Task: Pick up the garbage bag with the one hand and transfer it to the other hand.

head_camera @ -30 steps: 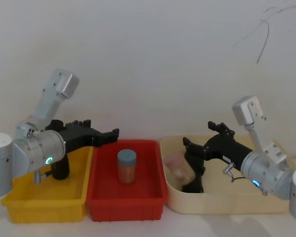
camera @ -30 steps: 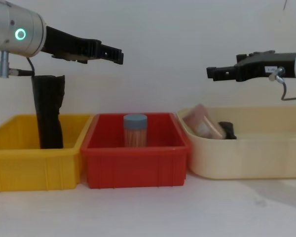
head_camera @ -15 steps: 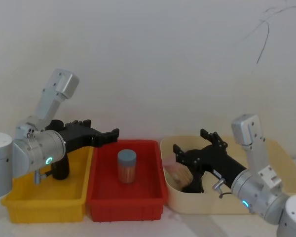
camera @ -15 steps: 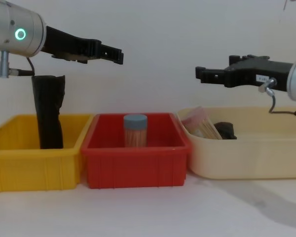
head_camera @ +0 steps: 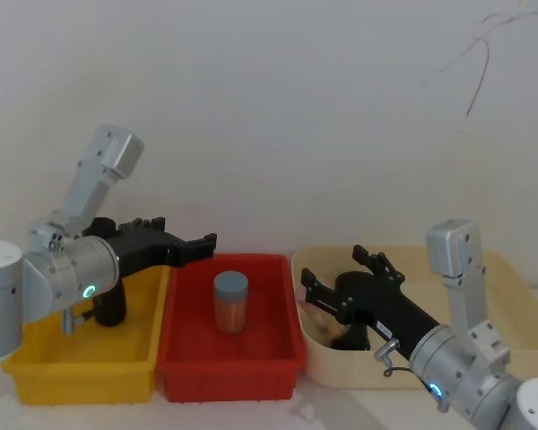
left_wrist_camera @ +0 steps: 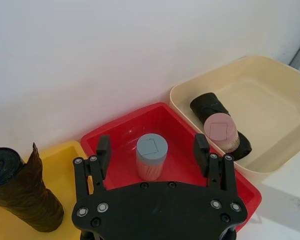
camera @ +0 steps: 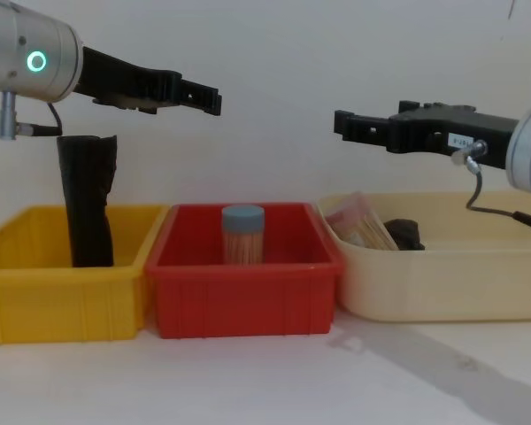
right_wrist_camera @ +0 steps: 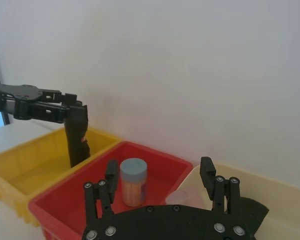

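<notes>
The garbage bag (left_wrist_camera: 206, 104), a thick black roll, lies in the cream bin (camera: 442, 283) partly under a pink-lidded jar (left_wrist_camera: 220, 131); in the chest view its dark end (camera: 405, 232) peeks over the rim. My left gripper (camera: 214, 97), on the green-ring arm, hovers open above the red bin's left side (left_wrist_camera: 152, 145). My right gripper (camera: 341, 122), on the blue-ring arm with a white label, is open (right_wrist_camera: 159, 167) and hangs above the cream bin's left end, empty.
A slimmer black roll with a ragged top (camera: 87, 204) stands in the yellow bin (camera: 62, 301). A blue-lidded jar (camera: 243, 235) stands in the red bin (camera: 243, 297). The three bins sit side by side against a white wall.
The right arm has pulled back toward me and its gripper has slid left, from over the cream bin's middle to above its left end. The left arm has not moved.
</notes>
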